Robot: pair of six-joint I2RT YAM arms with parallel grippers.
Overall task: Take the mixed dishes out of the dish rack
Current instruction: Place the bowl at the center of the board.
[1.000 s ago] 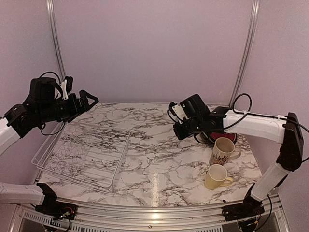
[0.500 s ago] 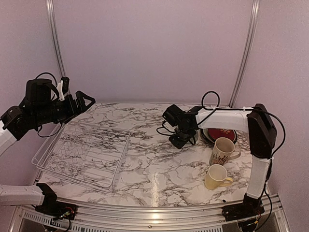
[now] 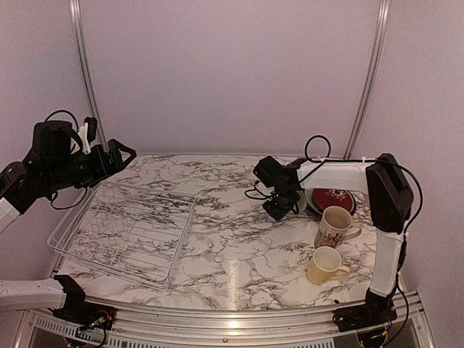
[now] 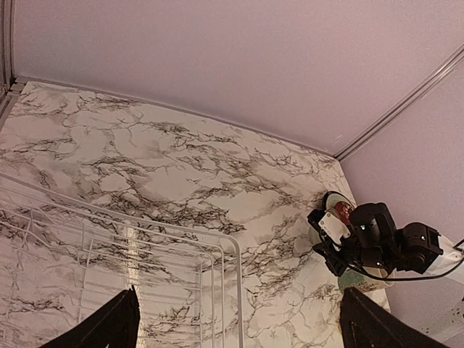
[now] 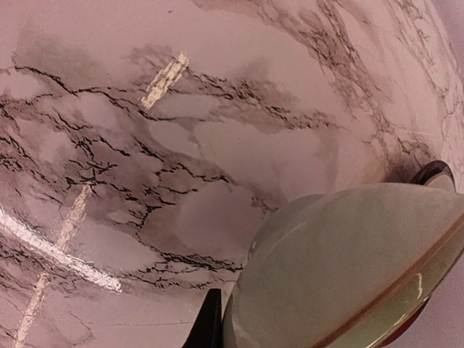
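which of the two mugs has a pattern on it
The cream floral mug, the farther one, beside the dark red patterned plate; the pale yellow mug in front of it is plain.

R tool (image 3: 281, 208) nearer red plate (image 3: 332, 197)

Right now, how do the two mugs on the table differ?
The cream floral mug carries a dark printed pattern; the pale yellow mug is plain. The floral mug looks taller than the yellow one. The floral mug stands farther back; the yellow mug sits nearer the front edge. Both stand upright, handles turned the same way.
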